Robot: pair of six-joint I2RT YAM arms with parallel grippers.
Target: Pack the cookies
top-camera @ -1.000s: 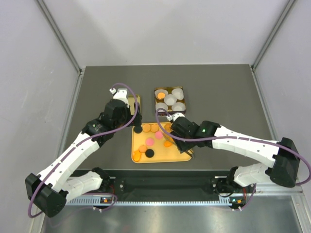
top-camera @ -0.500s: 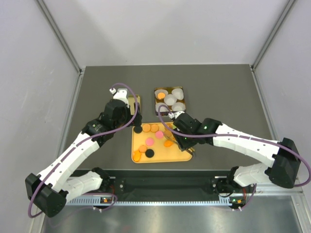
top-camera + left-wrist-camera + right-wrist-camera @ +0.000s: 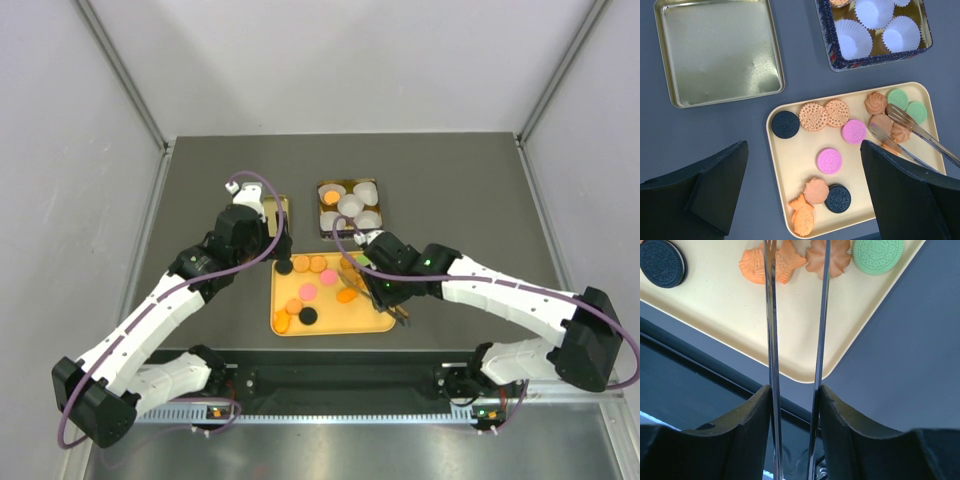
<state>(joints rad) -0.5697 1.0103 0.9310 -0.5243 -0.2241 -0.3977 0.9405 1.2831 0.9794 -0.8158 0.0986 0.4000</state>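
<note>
The cookies (image 3: 829,160) lie loose on a yellow tray (image 3: 800,175): orange, tan, pink, green and black ones, also seen from above (image 3: 308,291). One orange cookie sits in the tin (image 3: 329,198). My right gripper (image 3: 795,390) is shut on metal tongs (image 3: 771,340). The tongs' arms are spread over an orange fish cookie (image 3: 752,265) and a swirl cookie (image 3: 837,257) on the tray's right side (image 3: 345,268). My left gripper (image 3: 804,145) is open and empty above the tray's left part (image 3: 283,252).
A patterned tin (image 3: 383,215) with white paper cups (image 3: 852,39) stands behind the tray. Its gold lid (image 3: 720,50) lies upside down to the left of it. The table's near edge and a dark rail (image 3: 700,375) run just below the tray.
My right gripper has shifted a little to the right and nearer, with the tongs still over the tray's right side. The left arm has not moved.
</note>
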